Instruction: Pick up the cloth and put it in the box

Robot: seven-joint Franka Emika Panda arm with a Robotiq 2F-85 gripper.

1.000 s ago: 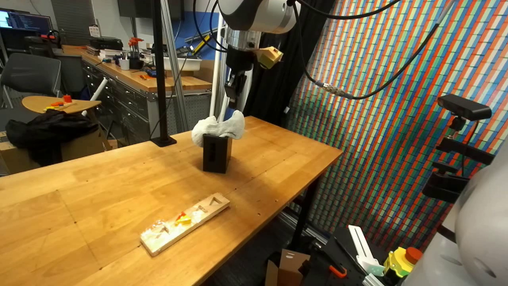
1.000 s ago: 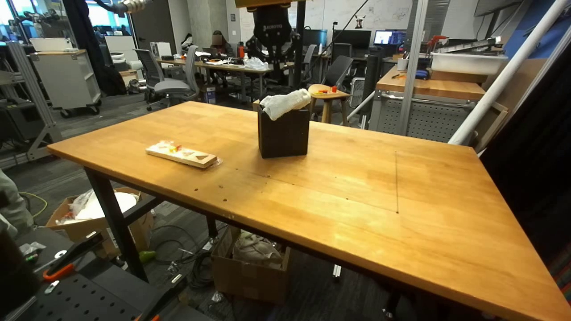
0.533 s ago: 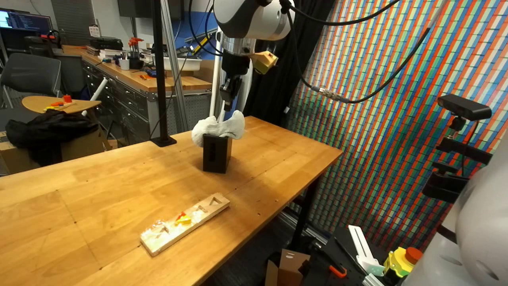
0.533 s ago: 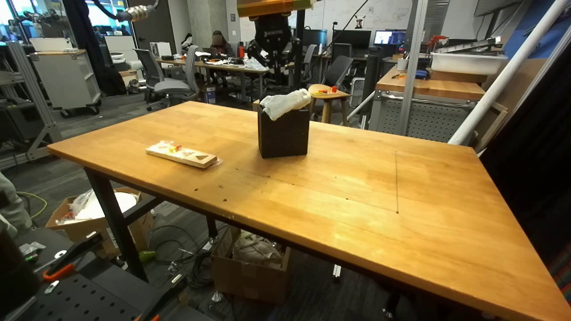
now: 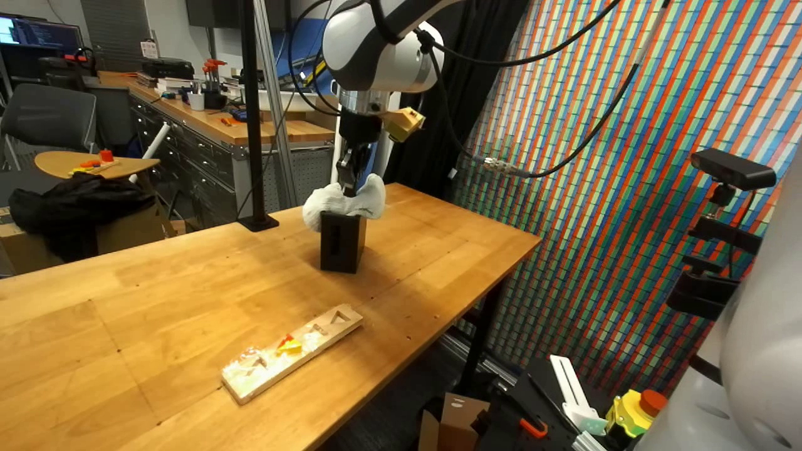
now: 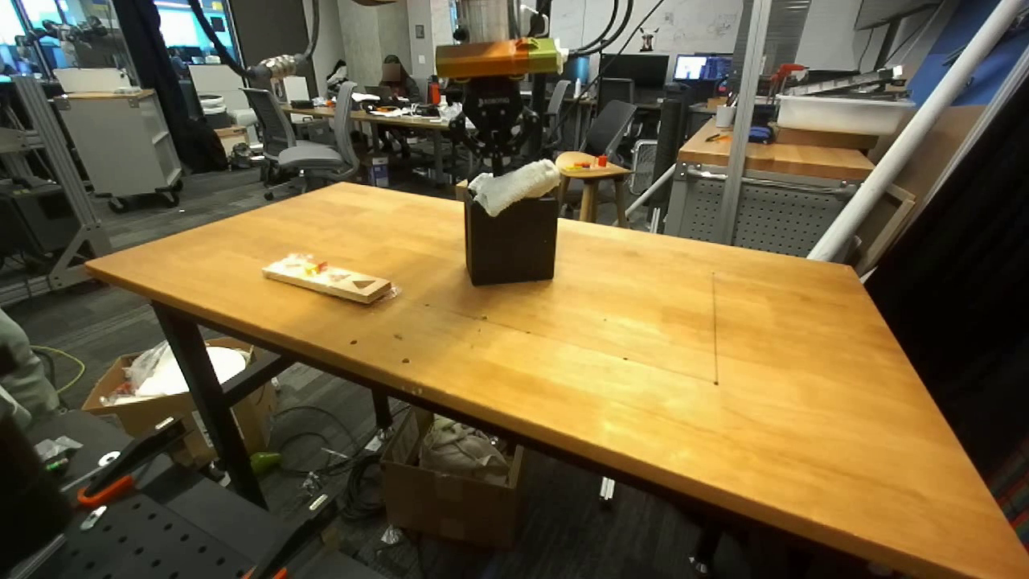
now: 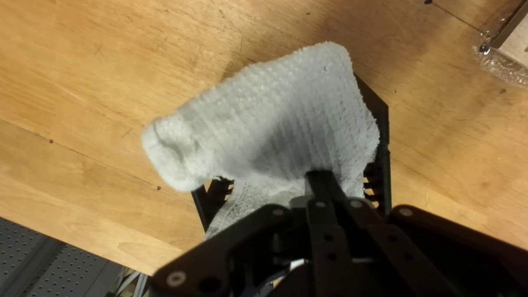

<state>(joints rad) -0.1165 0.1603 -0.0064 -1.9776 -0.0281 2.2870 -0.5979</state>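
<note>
Both jaws, empty and together, stand between raised ends of cloth (image 5: 330,202) overhanging the box's (image 5: 346,247) edges, the tray (image 5: 299,356) well apart.

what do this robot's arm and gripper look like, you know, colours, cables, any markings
The arm is white and dark grey, with a silvery collar and black cables, one with a metallic connector. By the wrist sits an orange and yellow casing. The gripper is black, with round pale pins and pale lettering, too small to read.
</note>
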